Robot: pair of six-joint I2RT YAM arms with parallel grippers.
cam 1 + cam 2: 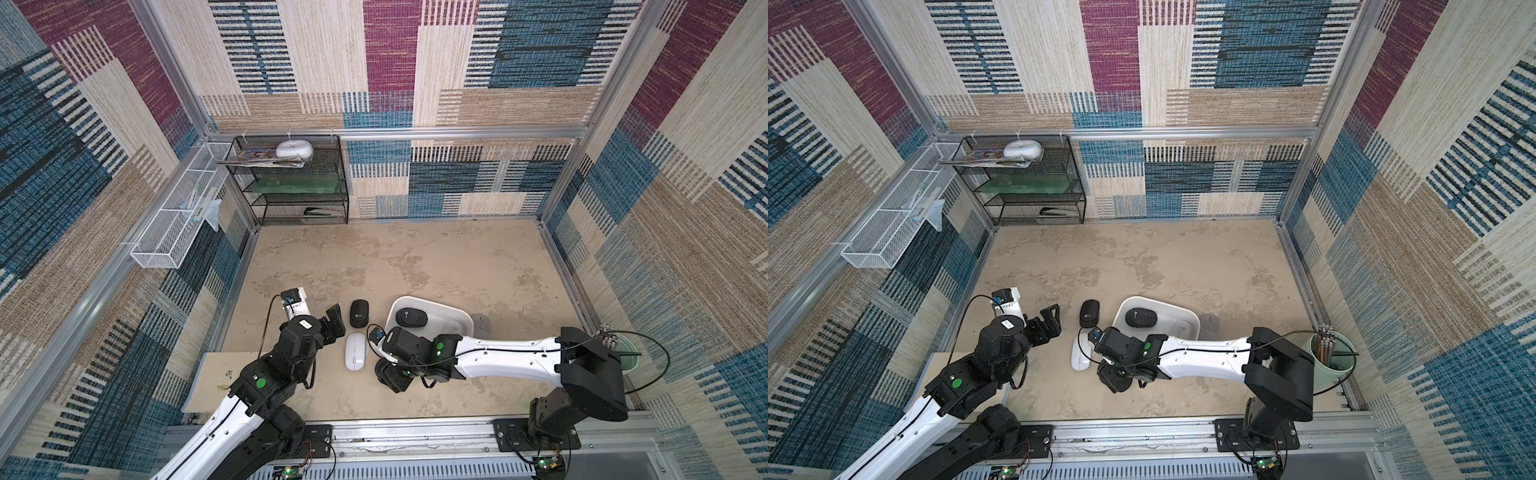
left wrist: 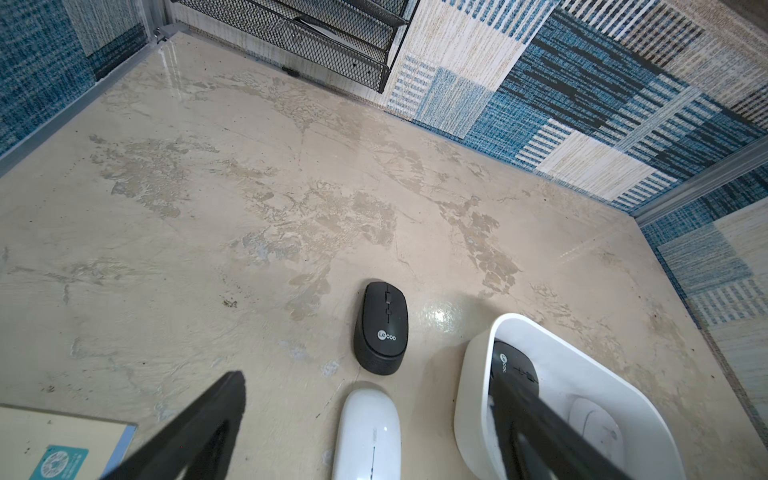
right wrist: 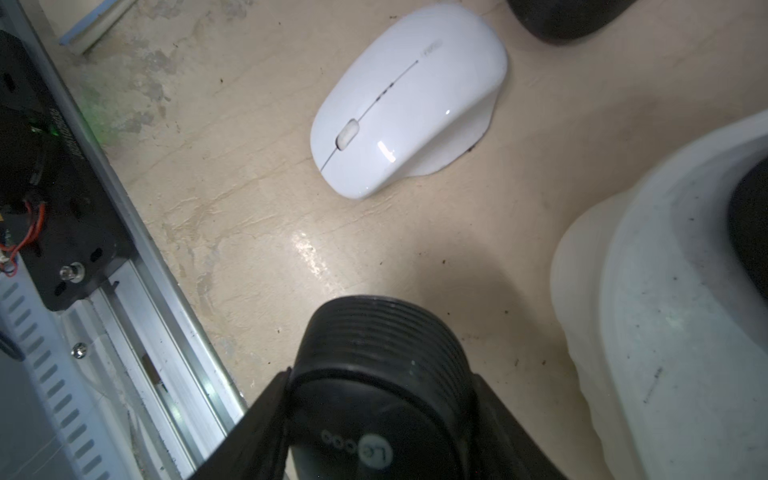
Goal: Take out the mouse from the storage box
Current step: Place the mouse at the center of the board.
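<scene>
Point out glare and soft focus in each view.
In both top views, light is even, with no strong glare on the table. Left wrist view: a bright glare patch on the table beside the storage box. Right wrist view: highlights on the white mouse; the black mouse nearest the lens is soft.

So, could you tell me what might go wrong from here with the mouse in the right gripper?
1. The right gripper clasps the held mouse with its ribbed end jutting out; it might slip or twist on release.
2. The white mouse lies close by on the table, so the set-down could knock it.
3. The right arm hangs over the box, which holds another black mouse; a swing could nudge it.
</scene>
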